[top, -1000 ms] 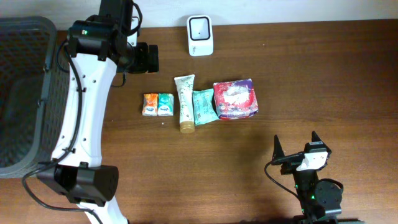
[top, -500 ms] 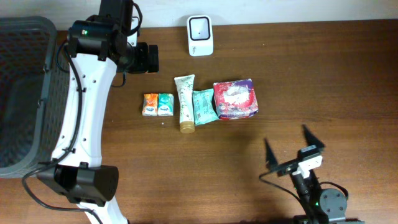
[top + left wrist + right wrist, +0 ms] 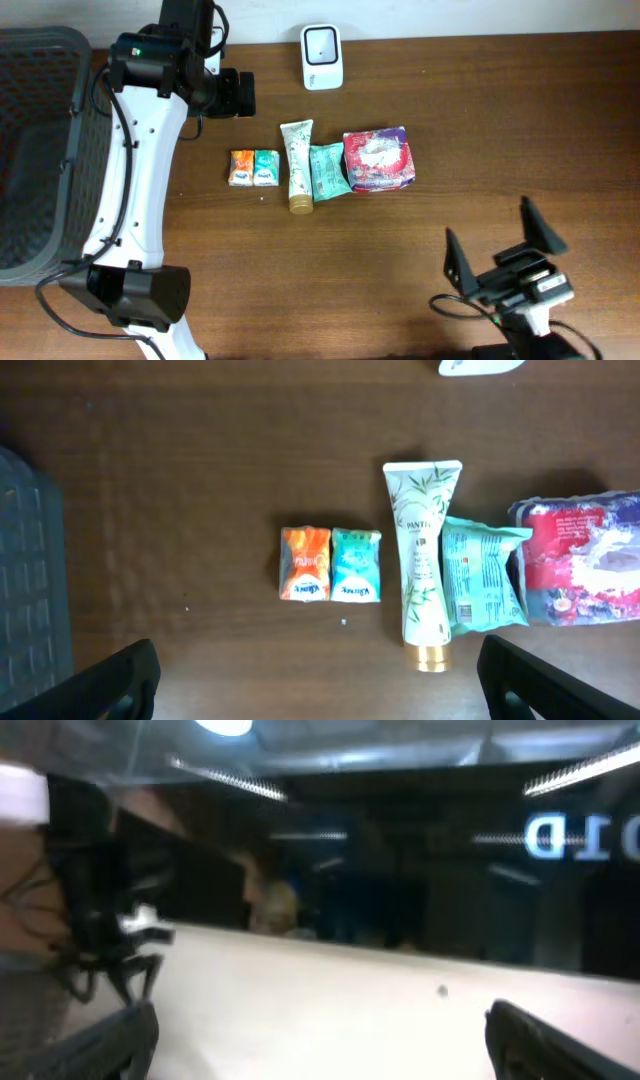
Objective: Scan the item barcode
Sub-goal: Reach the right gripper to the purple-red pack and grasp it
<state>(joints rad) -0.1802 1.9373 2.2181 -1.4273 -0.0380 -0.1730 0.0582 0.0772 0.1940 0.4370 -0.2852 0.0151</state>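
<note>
Table is showing dark brown wood grain. Basket is reading dark grey, mesh-patterned walls. Scanner is showing white with a dark window. First small packet is showing orange with a white band at the bottom, and the second packet is showing teal with the same white band. Tube is showing cream-white with green leaf print and dark lettering, gold cap. Sachet is showing teal-green with small white print. Soft pack is showing red and white with a busy picture print, purple-blue edges. Left arm is showing a white shell with black joints. Right gripper is showing black fingers, white block behind.
</note>
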